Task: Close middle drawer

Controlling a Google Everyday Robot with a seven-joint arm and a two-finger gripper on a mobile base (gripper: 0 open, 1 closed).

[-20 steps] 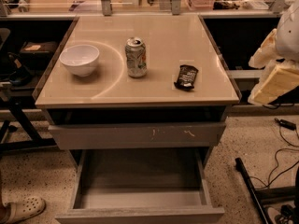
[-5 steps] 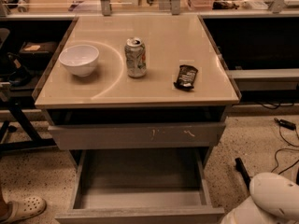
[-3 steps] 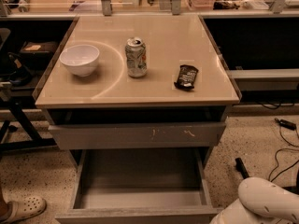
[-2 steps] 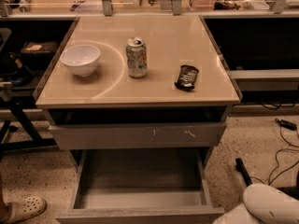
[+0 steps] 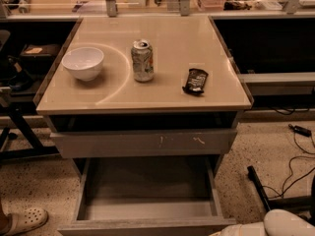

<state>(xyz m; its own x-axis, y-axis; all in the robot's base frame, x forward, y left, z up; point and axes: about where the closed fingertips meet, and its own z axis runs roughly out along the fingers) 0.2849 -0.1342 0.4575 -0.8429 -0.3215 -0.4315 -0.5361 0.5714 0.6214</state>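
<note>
The middle drawer (image 5: 147, 193) is pulled far out below the table top, showing its bare grey inside; its plain flat front (image 5: 147, 227) runs along the bottom edge of the view. Above it sits the wider grey drawer front with white scratch marks (image 5: 142, 142), slightly out from the frame. My gripper itself is out of view; only a white rounded part of my arm (image 5: 288, 223) shows in the bottom right corner, just right of the open drawer's front corner.
On the beige table top (image 5: 162, 90) stand a white bowl (image 5: 83, 63), a drink can (image 5: 142, 60) and a dark snack bar (image 5: 196, 80). A black stand leg and cables (image 5: 285, 181) lie on the floor at right. A sandalled foot (image 5: 22, 220) is at bottom left.
The white arm part has dropped from the right side of the view to the bottom right corner and sank a little lower over the last second. The drawer has not moved.
</note>
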